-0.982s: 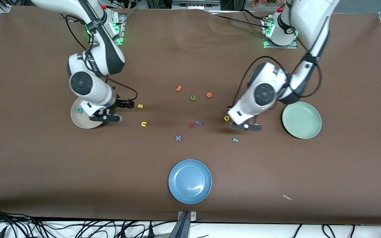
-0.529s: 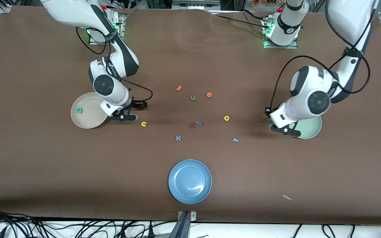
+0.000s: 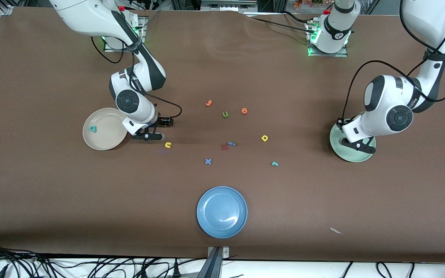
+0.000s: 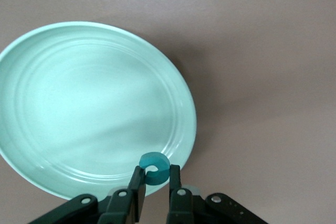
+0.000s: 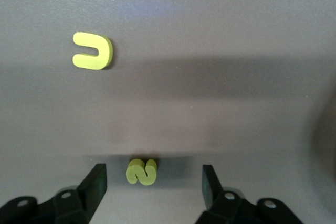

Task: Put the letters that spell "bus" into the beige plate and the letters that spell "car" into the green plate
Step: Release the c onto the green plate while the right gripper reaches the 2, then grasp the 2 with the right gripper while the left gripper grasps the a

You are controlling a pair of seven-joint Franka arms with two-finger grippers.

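My left gripper [image 3: 357, 146] hangs over the pale green plate [image 3: 347, 155], shut on the teal "c" [image 4: 155, 168]; in the left wrist view the "c" is above the green plate's [image 4: 79, 103] rim. My right gripper [image 3: 157, 131] is low over the table beside the beige plate [image 3: 106, 135], open, with the yellow "s" [image 5: 142, 171] lying between its fingers. The yellow "u" [image 3: 168, 144] [image 5: 93, 51] lies close by, nearer the front camera. The teal "b" [image 3: 92, 128] lies in the beige plate. The yellow "a" [image 3: 264, 138] and the teal "r" [image 3: 274, 163] lie mid-table.
Two orange letters [image 3: 208, 103] [image 3: 244, 111], a green "u" [image 3: 225, 114], a red and blue pair [image 3: 227, 145] and a blue "x" [image 3: 208, 161] lie mid-table. A blue plate [image 3: 221, 211] sits near the front edge.
The left arm carried the teal "c" from beside the yellow "a" to over the green plate. The right arm left the beige plate, moved over the yellow "s", and its fingers narrowed.
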